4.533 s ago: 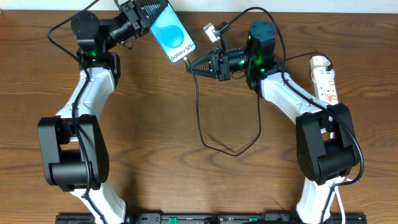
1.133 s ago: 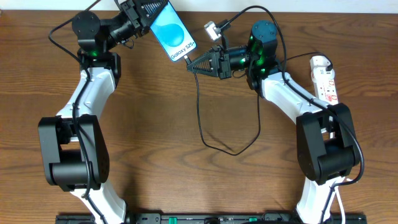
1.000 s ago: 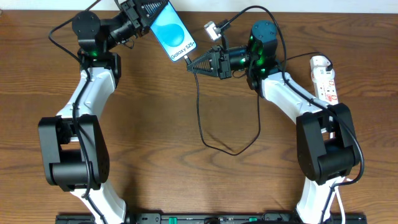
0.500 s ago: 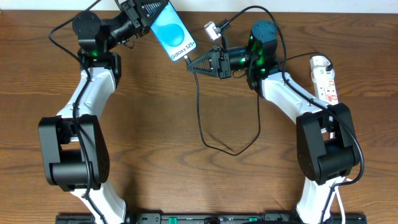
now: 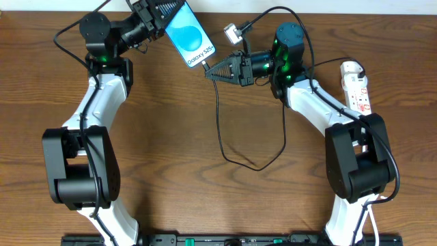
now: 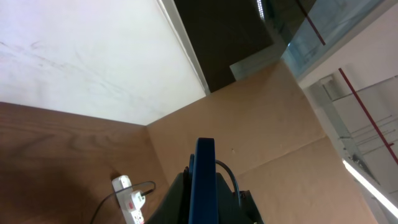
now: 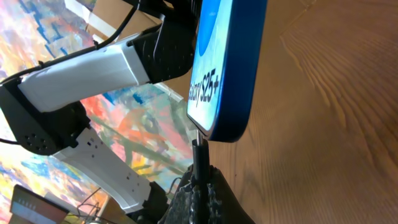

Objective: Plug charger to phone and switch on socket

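- The left arm point(image 5: 92, 116) rises from the near edge of the bench point(image 5: 164, 150) toward the far-left corner. There its black wrist joint bends right, so the forearm runs along the far edge.
- The left gripper point(image 5: 164, 15) is clamped on the upper end of the phone point(image 5: 189, 39), with a finger against each flat face. In the left wrist view the phone point(image 6: 204, 180) shows edge-on between the dark fingers point(image 6: 179, 198).
- The phone is held off the wood near the middle of the far edge. Its blue screen faces up and its lower end slants toward the bench centre.
- The charger point(image 5: 220, 130) hangs from the phone's lower end and falls toward the bench centre. It loops there and climbs back toward the far edge beside the right arm.
- The right gripper point(image 5: 209, 73) points left, with its jaws pinched narrow on the charger's plug point(image 7: 199, 152). In the right wrist view the plug's tip touches the bottom edge of the phone point(image 7: 227, 62). I cannot tell whether it is fully seated.
- The right arm point(image 5: 314, 102) comes up from the near-right corner. It leans left toward the far edge and folds at a green-lit joint, so the wrist lies level.
- The socket point(image 5: 356, 85) lies flat near the right edge toward the far-right corner, with its rounded end farthest. Its near end is hidden under the right arm's elbow, and neither gripper touches it.
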Tool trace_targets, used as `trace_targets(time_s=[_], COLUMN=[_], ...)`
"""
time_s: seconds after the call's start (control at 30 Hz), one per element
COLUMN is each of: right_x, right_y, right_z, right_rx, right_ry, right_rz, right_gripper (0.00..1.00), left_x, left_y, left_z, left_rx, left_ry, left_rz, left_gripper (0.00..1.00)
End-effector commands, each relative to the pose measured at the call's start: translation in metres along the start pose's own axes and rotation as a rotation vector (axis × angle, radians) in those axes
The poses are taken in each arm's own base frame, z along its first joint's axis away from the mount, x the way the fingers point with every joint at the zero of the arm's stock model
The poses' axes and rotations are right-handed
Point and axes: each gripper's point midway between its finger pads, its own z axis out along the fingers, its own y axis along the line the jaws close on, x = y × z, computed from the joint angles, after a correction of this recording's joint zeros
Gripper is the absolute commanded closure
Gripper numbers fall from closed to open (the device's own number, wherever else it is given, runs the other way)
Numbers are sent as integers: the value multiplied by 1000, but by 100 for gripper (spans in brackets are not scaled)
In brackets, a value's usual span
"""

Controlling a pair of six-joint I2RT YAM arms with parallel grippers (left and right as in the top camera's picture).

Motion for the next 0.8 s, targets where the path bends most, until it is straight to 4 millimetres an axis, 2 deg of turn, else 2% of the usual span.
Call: trace_targets(time_s=[0.0, 0.53, 0.77], right_x=[-31, -30, -29], right_y=[2, 2, 3], right_z=[-8, -10, -9], right_rx=[87, 85, 78], right_ry=[-118, -114, -106], right_rz=[-39, -40, -40], right_gripper=[99, 99, 99], left_x=[23, 22, 11], left_y=[-25, -25, -23], left_z=[9, 9, 7], left_rx=[49, 49, 39], left_ry=[105, 103, 50], left_rz=[13, 18, 25], left_gripper=[93, 93, 92])
